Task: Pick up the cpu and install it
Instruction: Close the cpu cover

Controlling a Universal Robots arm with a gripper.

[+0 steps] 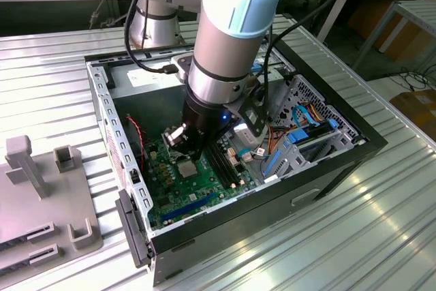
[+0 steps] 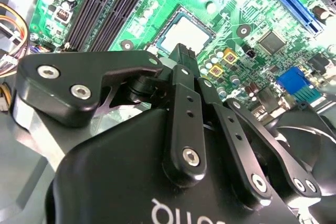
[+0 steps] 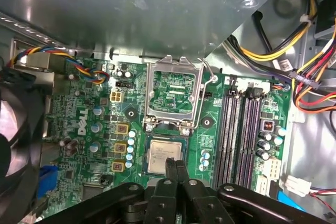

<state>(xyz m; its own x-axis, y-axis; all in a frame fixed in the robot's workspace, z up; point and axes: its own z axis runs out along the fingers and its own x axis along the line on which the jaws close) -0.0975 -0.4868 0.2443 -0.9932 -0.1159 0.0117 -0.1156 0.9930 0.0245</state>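
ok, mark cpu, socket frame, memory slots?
cpu (image 3: 164,152): first wrist view, centre of metal top.
socket frame (image 3: 149,93): first wrist view, one side rail.
memory slots (image 3: 232,129): first wrist view, mid-length of one slot.

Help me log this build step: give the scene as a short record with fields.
chip: lies flat, metal top up, in the socket on the board
socket frame: hinged open, lying next to the chip
gripper: shut, fingertips together just over the chip's edge, with nothing seen held
board: green, lies at the bottom of the open computer case
memory slots: long, black, beside the socket
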